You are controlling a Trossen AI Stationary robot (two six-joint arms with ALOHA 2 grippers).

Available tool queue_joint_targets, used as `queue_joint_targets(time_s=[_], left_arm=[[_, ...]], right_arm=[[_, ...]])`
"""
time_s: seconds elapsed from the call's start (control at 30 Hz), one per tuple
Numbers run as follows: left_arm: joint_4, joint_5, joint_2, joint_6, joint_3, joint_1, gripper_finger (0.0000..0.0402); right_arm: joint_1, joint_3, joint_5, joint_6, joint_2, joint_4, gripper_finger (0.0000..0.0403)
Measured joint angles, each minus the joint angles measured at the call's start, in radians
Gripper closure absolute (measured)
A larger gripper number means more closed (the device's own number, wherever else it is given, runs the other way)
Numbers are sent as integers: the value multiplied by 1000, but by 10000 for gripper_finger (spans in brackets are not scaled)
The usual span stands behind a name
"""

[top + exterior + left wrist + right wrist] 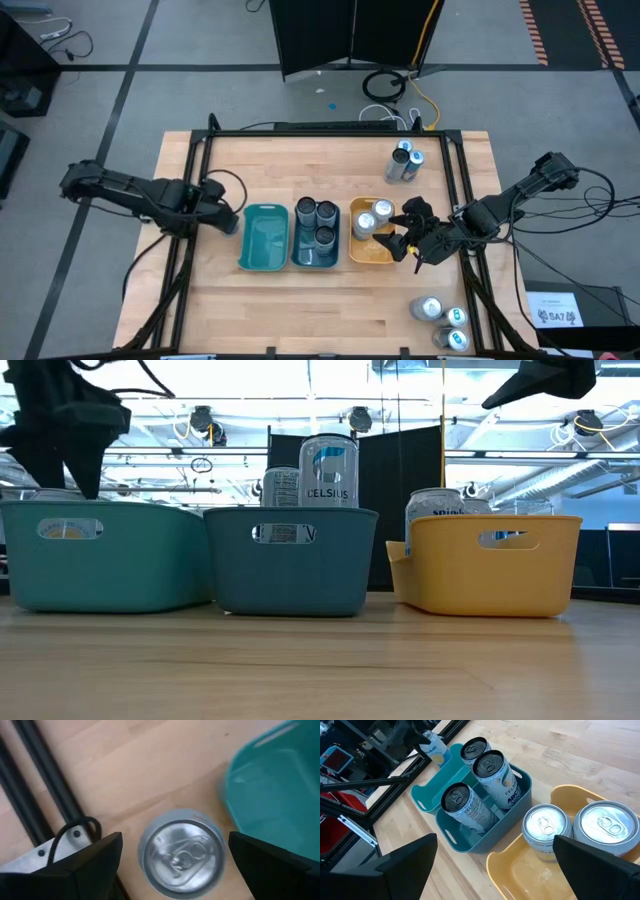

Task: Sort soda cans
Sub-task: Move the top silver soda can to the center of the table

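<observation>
The left tool point(170, 865) hangs with its fingers spread wide on either side of a silver soda can point(181, 854) that stands upright on the table point(300, 310), just beside the outer wall of the empty teal bin point(264, 238); the can is not yet gripped. To do this pick well, the tool probably needs to come down until the fingers flank the can's body below the rim, stay centred so neither finger nudges it toward the bin, and close evenly before lifting it clear of the bin wall. The right tool point(412, 240) hovers wide and empty over the edge of the yellow bin point(372, 252), which holds two silver cans, while the blue bin point(316, 258) between the other two holds three dark-topped cans. More cans wait on the table, a group of three near the far right corner point(405, 163) and a group of three at the near right edge point(441, 322). The left wrist view shows the can under the left tool; from above the arm hides it. The low view gives readable labels on the cans in the blue bin but hides the loose cans behind the bins. The right wrist view looks straight into the blue and yellow bins and counts their contents plainly.
</observation>
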Motion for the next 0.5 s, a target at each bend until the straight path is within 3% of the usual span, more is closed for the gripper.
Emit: queue_joint_targets(time_s=[0.5], left_arm=[[5,132,114,93,0,112,43]], right_arm=[[0,0,-2,3,0,0,14]])
